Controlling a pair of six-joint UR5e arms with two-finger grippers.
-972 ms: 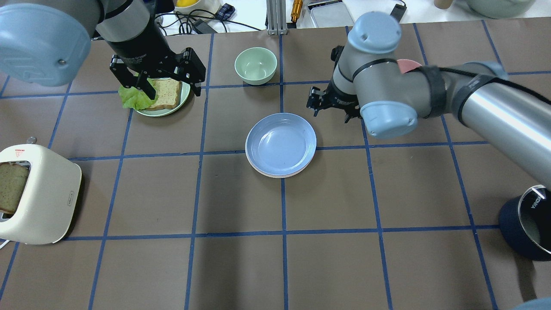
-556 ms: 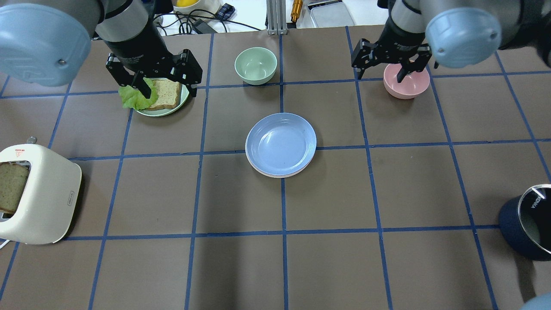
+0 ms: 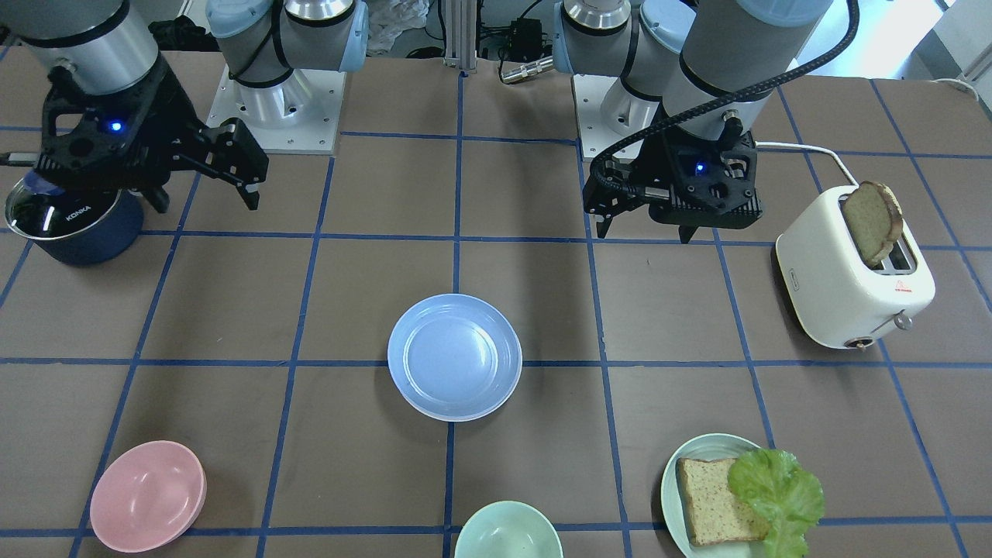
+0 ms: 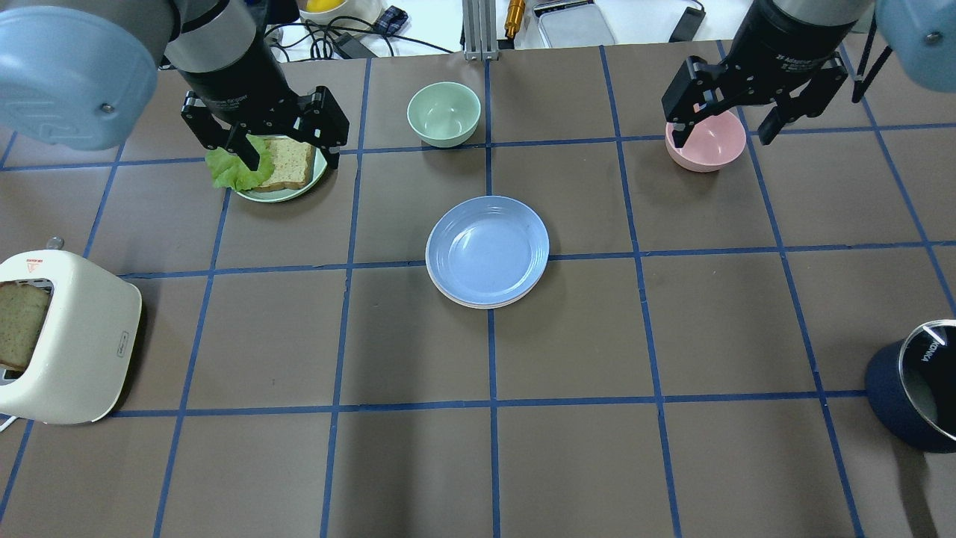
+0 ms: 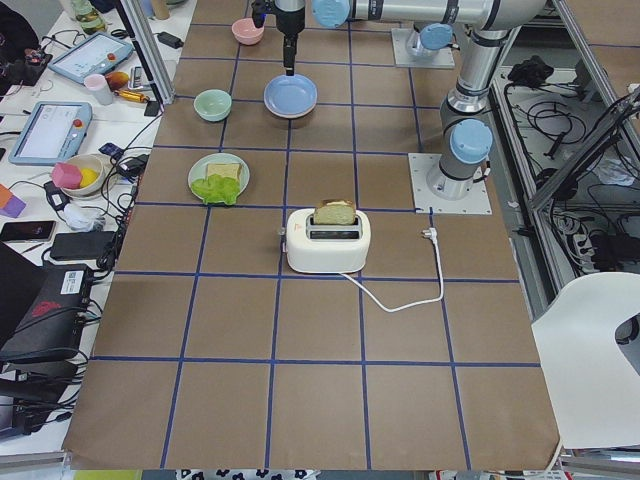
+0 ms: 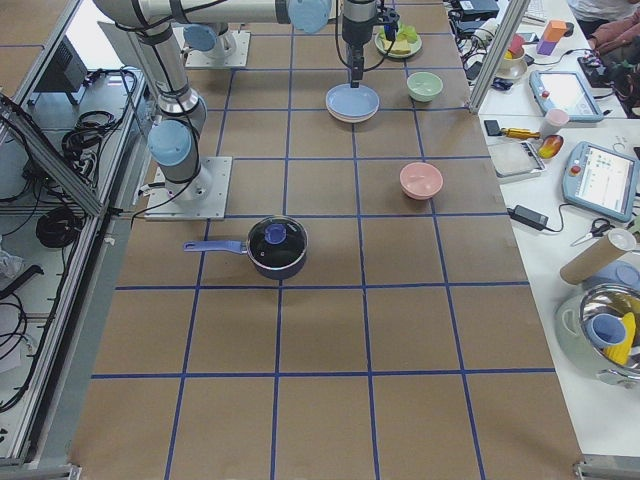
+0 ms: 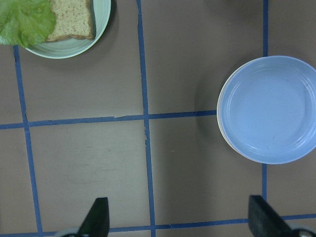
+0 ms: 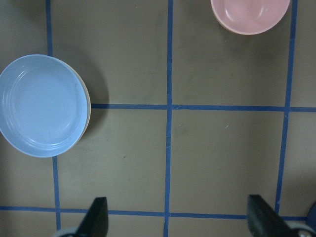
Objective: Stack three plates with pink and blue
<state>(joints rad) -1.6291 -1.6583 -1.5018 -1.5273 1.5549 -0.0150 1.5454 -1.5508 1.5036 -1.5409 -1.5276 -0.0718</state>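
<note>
The light blue plate (image 4: 487, 250) lies on top of a stack at the table's middle and also shows in the front view (image 3: 454, 356). Under it only a thin pale rim edge (image 4: 478, 305) of the lower plates shows, cream with a hint of pink. My left gripper (image 4: 291, 158) is open and empty, high over bare table between the toaster and the plate stack. My right gripper (image 4: 721, 137) is open and empty, high over bare table between the plate stack and the pot. Both wrist views look straight down between open fingers; the stack shows in the left wrist view (image 7: 269, 108) and in the right wrist view (image 8: 44, 105).
A mint-green plate with bread and lettuce (image 4: 280, 168) sits at the far left. A mint bowl (image 4: 444, 113) is at the far middle. A white toaster holding bread (image 4: 67, 336) stands at the left edge, a dark blue pot (image 4: 911, 396) at the right edge.
My right arm has drawn back from beside the plate stack up and to the right, over bare table. The left gripper has hardly moved. The stack is unchanged.
</note>
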